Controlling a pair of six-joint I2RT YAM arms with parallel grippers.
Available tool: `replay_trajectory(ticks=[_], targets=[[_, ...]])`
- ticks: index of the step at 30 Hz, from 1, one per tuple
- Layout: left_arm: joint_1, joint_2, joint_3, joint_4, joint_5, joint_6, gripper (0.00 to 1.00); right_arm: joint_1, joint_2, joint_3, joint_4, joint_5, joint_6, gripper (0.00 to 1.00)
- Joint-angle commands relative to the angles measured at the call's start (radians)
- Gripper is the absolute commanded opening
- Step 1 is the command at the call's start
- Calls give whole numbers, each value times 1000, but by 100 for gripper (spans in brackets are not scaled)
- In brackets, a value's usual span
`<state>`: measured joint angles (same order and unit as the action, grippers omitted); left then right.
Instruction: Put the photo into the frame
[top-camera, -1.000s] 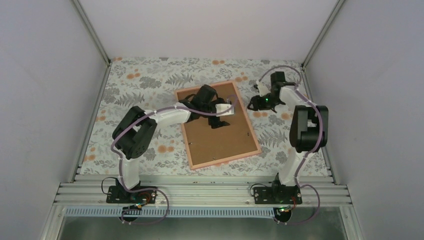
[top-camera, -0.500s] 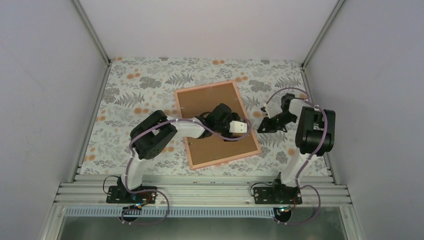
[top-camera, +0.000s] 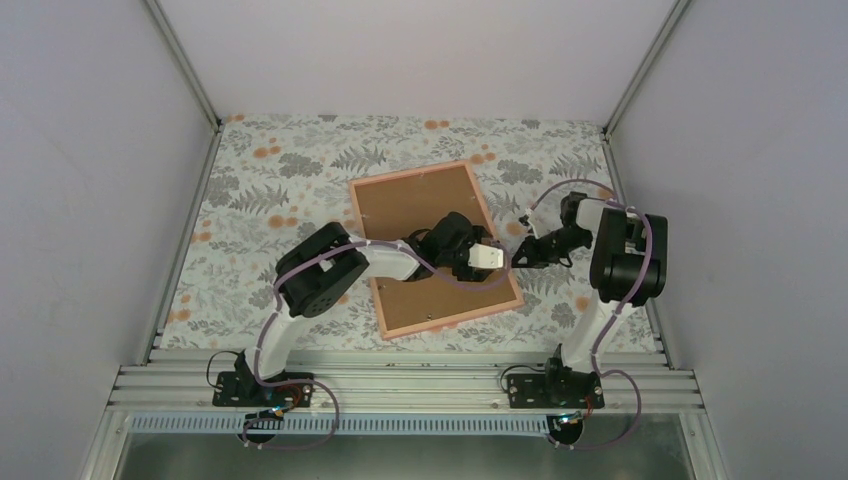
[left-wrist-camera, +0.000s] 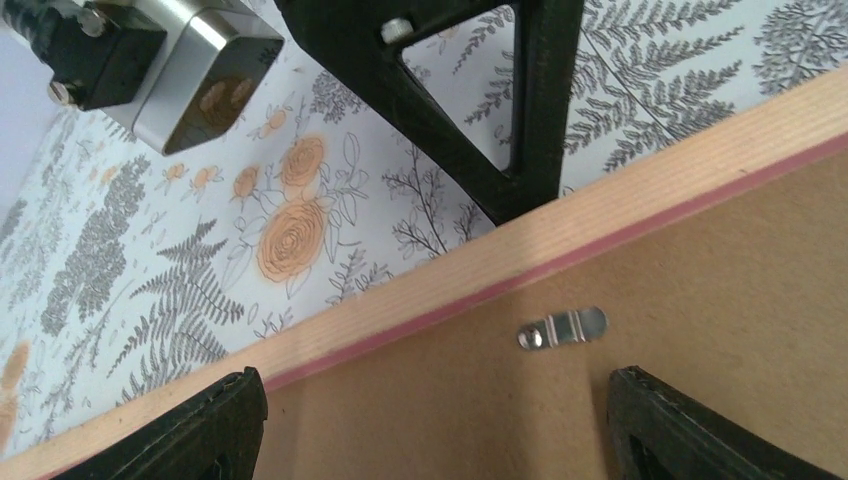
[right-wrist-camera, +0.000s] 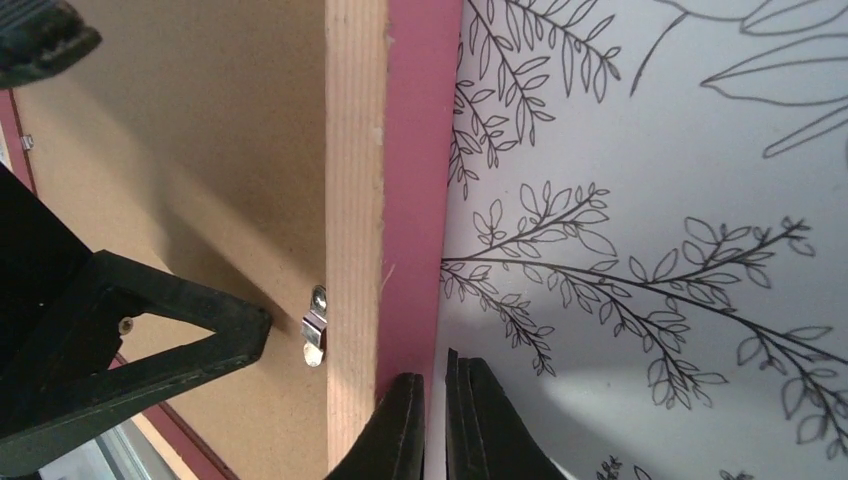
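One brown backing board (top-camera: 410, 205) fills the frame (top-camera: 408, 173), middle of the bench (top-camera: 270, 170); left tool (left-wrist-camera: 435, 385) stands apart, right tool (right-wrist-camera: 435, 380) together.

One pink frame (top-camera: 410, 173) is counted on the single floral-patterned tabletop (top-camera: 270, 180). One brown backing board (top-camera: 405, 210) is seen within that frame. Two robot arms are counted: one left arm (top-camera: 320, 270) and one right arm (top-camera: 620, 255). One pair of jaws is carried by each arm, so two pairs are counted, with two fingers to each pair. One metal turn clip (left-wrist-camera: 562, 328) is shown in the left wrist view and more than one such clip (right-wrist-camera: 315, 325) in the right wrist view. Whether the same clip is seen twice cannot be told.
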<state>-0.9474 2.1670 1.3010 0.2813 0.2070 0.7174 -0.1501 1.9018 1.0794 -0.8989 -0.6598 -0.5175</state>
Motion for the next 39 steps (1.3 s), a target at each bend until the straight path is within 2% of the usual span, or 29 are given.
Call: replay_trajectory(ticks=[1, 9, 16, 23, 29, 32, 39], targets=[[-11, 64, 36, 2, -38, 19, 85, 5, 46, -19, 4, 0, -20, 8], [-26, 138, 157, -47, -59, -21, 85, 6, 83, -15, -18, -33, -30, 8], [-27, 152, 199, -64, -104, -37, 85, 4, 88, -12, -26, -41, -35, 7], [-13, 18, 165, -136, -65, -72, 86, -29, 42, 5, -6, -36, 1, 9], [97, -126, 125, -327, 41, -140, 87, -39, 9, -1, 15, -108, 26, 13], [146, -208, 47, -419, 96, -139, 86, -36, 28, -4, 7, -131, 22, 13], [196, -420, -161, -580, 102, -70, 86, -10, 85, 2, -17, -204, 13, 15]])
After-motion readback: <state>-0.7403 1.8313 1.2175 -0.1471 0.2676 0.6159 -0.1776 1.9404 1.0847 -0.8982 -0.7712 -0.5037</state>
